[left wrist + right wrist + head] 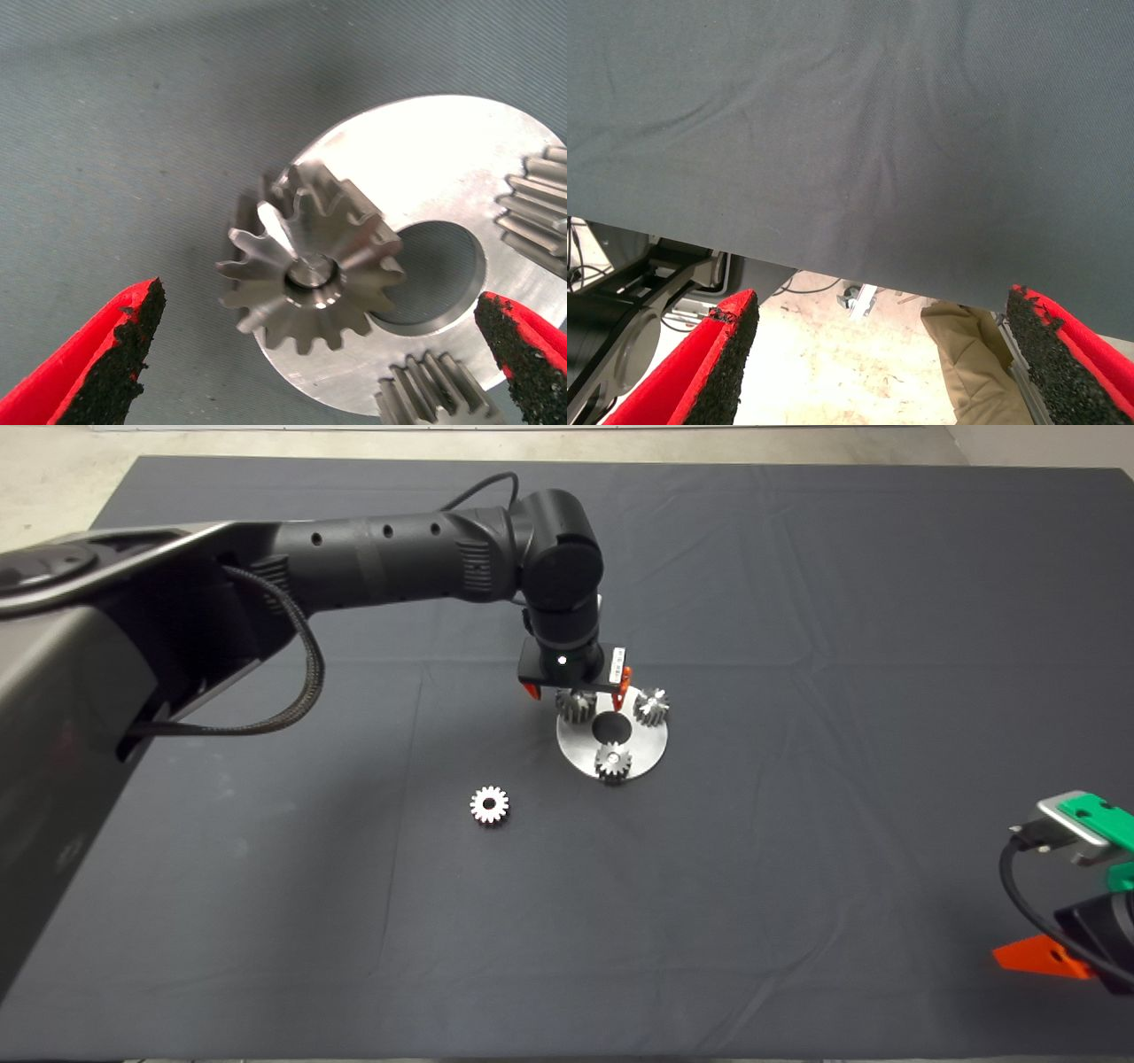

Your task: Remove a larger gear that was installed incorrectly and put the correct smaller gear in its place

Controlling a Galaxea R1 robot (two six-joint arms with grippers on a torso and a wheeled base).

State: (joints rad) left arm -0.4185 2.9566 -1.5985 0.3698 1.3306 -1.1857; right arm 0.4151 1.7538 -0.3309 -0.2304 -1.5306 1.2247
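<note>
A round silver plate lies mid-mat with three gears standing on it around a central hole. The larger gear sits at the plate's far-left rim, dull-faced, on a pin. My left gripper hovers right over the larger gear, open, its red fingers wide on either side and not touching it. The smaller gear lies flat on the mat, bright face up, to the near left of the plate. My right gripper waits at the mat's near right edge, open.
Two other gears stand on the plate at its far right and near side. The right wrist view shows the mat's edge, floor beyond it and a person's tan trouser leg.
</note>
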